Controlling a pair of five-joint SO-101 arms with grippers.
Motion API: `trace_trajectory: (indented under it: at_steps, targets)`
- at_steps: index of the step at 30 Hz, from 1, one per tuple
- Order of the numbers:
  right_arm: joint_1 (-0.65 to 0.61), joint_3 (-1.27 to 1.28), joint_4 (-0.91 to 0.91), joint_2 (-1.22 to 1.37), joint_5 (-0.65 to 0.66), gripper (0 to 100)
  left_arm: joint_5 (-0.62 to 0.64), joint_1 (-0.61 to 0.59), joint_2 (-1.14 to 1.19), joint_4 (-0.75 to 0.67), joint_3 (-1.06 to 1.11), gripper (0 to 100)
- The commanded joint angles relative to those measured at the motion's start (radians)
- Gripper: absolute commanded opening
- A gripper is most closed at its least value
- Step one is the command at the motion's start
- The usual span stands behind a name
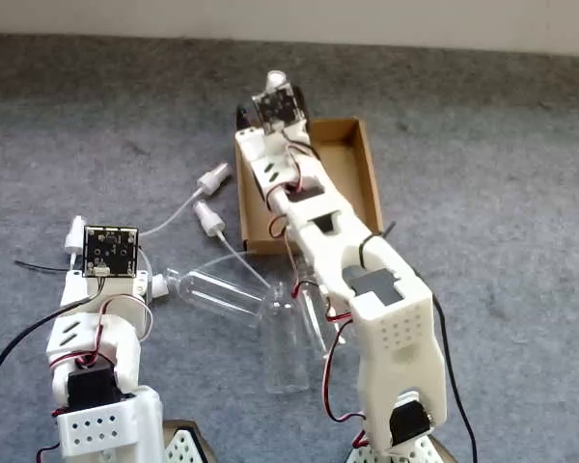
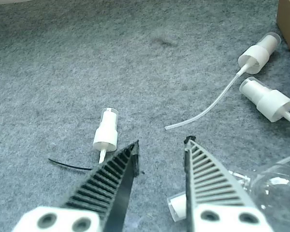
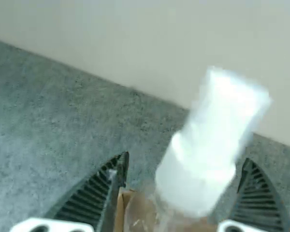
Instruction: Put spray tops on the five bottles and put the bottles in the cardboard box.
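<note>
High view first: the right arm (image 1: 338, 241) stretches across the cardboard box (image 1: 367, 174), its tip at the box's far corner, and a capped bottle (image 1: 275, 79) pokes out just past it. The left arm (image 1: 96, 338) sits low on the grey carpet (image 1: 482, 145). Near its tip lies a lone spray top (image 1: 74, 231). Three bare bottles (image 1: 285, 347) lie between the arms, and a pair of spray tops (image 1: 212, 178) rests just beside the box.

Left wrist view now: the left claw (image 2: 160, 142) is partly open and holds nothing. The lone spray top lies just outside one fingertip, close to it. A thin black wire (image 2: 70, 165) runs beside it. One bare bottle's mouth shows just behind the other finger.

Right wrist view: the capped bottle stands right in the mouth of the right claw (image 3: 183, 162), over the box edge. Whether the claw grips it, I cannot tell.
</note>
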Motion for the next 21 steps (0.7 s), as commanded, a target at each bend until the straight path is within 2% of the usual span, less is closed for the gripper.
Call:
trace_trajectory:
  at_steps: [1, 8, 21]
  targets:
    - [-0.013, -0.105, 0.094, -0.084, -0.009, 29.7, -0.005, 0.019, -0.012, -0.026, -0.005, 15]
    - [-0.012, -0.122, 0.389, -0.302, -0.005, 29.6, -0.005, 0.019, -0.012, -0.026, -0.005, 15]
    - [-0.008, -0.116, 1.224, -0.736, -0.002, 28.3, -0.005, 0.019, -0.012, -0.026, -0.005, 15]
